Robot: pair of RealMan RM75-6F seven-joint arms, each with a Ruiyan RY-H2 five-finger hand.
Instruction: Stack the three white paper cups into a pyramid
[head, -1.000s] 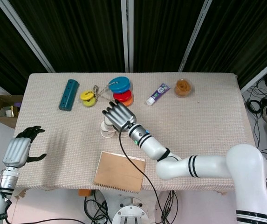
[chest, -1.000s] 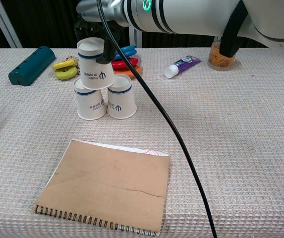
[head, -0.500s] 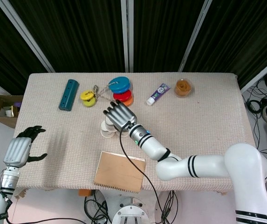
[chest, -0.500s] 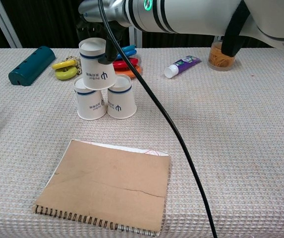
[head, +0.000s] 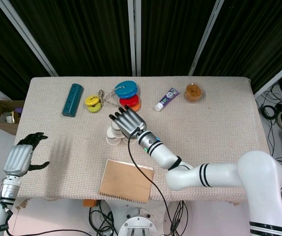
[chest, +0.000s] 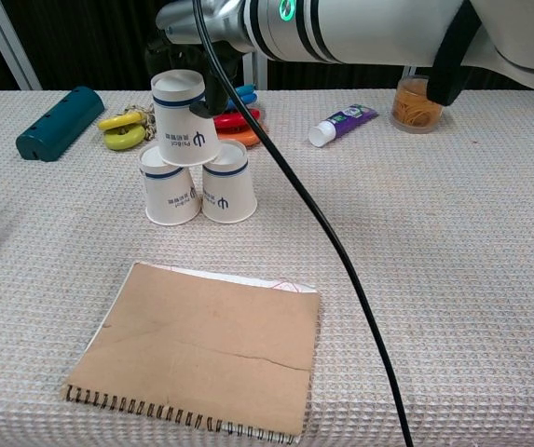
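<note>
Woven table (chest: 453, 242); right hand (head: 127, 121) has released top cup (chest: 184, 117); left hand (head: 23, 155) spread.

You have matt white paper cups (chest: 184, 121), a rough waffle-weave cloth over your counter (chest: 453, 242), a dull brown card notebook (chest: 201, 349) with wire spiral binding, glossy white plastic arm shell (head: 219, 176), ribbed metallic robot hand (head: 127, 123).
</note>
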